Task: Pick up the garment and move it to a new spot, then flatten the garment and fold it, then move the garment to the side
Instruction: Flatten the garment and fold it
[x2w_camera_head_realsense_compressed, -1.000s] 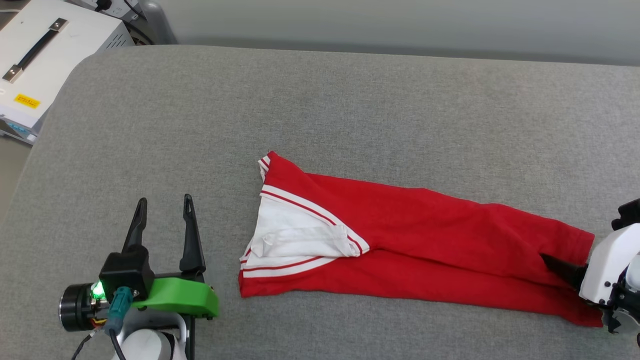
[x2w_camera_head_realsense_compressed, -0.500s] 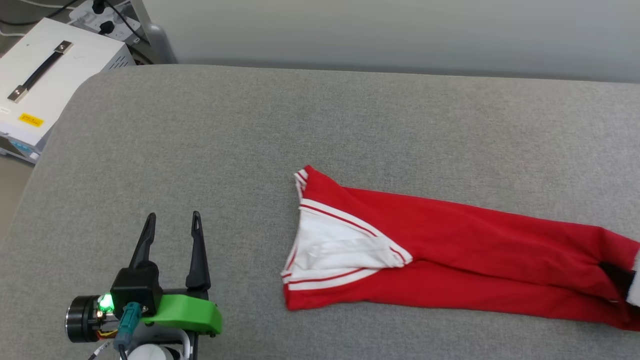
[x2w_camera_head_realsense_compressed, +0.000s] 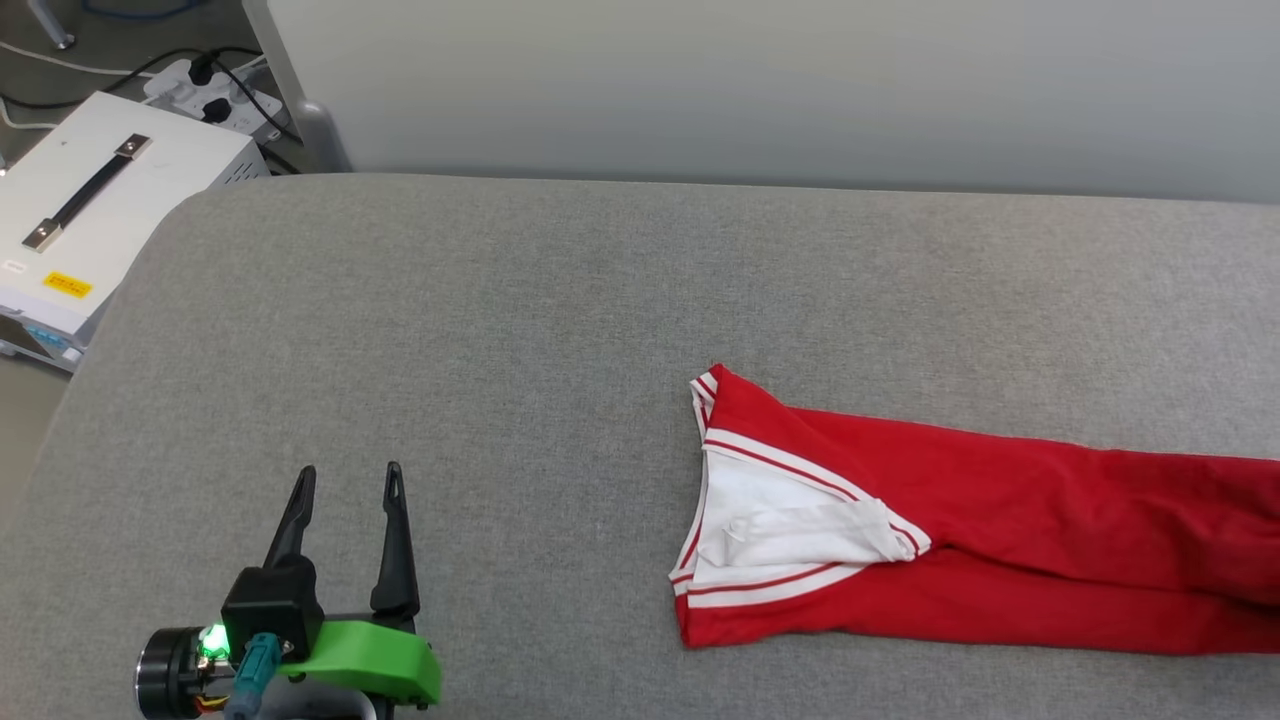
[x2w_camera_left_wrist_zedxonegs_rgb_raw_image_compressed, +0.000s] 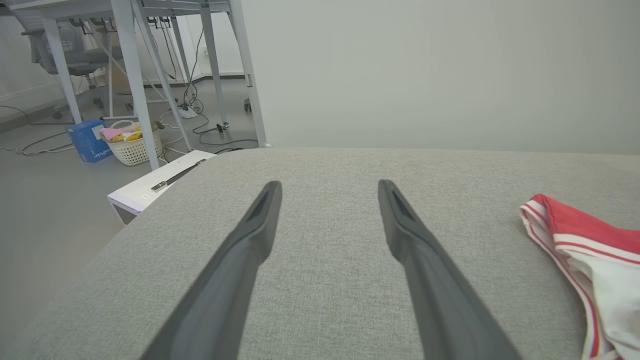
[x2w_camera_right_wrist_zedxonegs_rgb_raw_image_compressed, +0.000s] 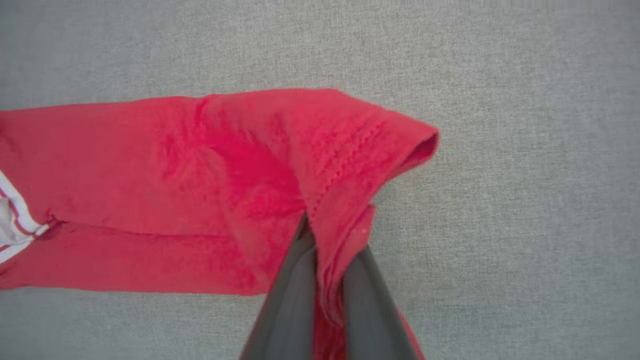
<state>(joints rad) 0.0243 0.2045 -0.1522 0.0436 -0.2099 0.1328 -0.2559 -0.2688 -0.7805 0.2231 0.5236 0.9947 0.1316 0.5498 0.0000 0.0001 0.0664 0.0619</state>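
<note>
Since a second ago the red jersey T-shirt (x2w_camera_head_realsense_compressed: 1000, 540) has slid rightward across the grey padded table (x2w_camera_head_realsense_compressed: 500, 300), further than the head camera's own upward tilt accounts for. The right gripper (x2w_camera_right_wrist_zedxonegs_rgb_raw_image_compressed: 332, 240) has gone from spread to clamped on the hem (x2w_camera_right_wrist_zedxonegs_rgb_raw_image_compressed: 350, 150). In the right wrist view we see its two fingers pinching a bunched fold of red cloth, and we judge that it holds this end so that a pull draws the fabric out along its length. The T-shirt lies on the right half of the table toward the near edge, folded into a long strip with a white sleeve (x2w_camera_head_realsense_compressed: 790, 530) on top. Its long axis runs left to right: the shoulder and sleeve end points left, and the hem end runs past the right edge of the head view. The left gripper (x2w_camera_head_realsense_compressed: 349, 468) hangs over bare table at the near left with its fingers wide apart, holding nothing and well apart from the T-shirt. We read it as simply keeping out of the way.
</note>
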